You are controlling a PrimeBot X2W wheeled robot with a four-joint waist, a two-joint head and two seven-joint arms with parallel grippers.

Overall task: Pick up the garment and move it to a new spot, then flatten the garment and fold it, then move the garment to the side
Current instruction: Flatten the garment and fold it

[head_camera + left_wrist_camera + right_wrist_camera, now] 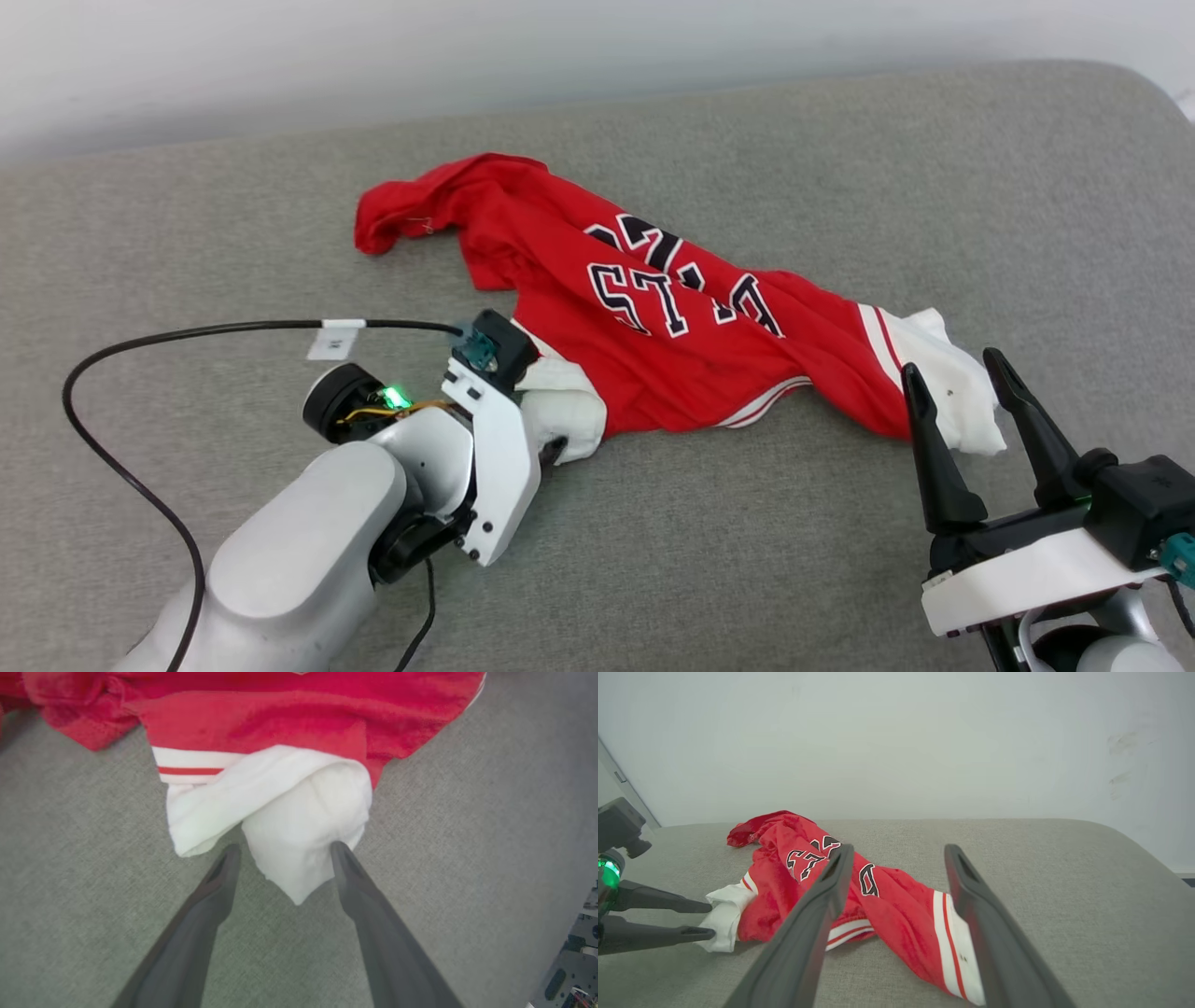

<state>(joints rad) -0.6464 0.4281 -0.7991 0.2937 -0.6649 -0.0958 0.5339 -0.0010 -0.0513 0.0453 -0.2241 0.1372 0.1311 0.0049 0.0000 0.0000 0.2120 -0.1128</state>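
1. The red jersey T-shirt (672,327) lay crumpled on the grey fabric surface (840,168), its black lettering upside down.
2. The left gripper (553,450) pointed down at one white sleeve (565,406), its fingers mostly hidden.
3. The right gripper (952,369) held its fingers apart by the opposite sleeve (934,338).
4. A black cable (187,333) carrying a white tag (334,342) looped beside the left arm.

Grey fabric-covered surface (747,560) with rounded corner, pale wall (373,56) behind.
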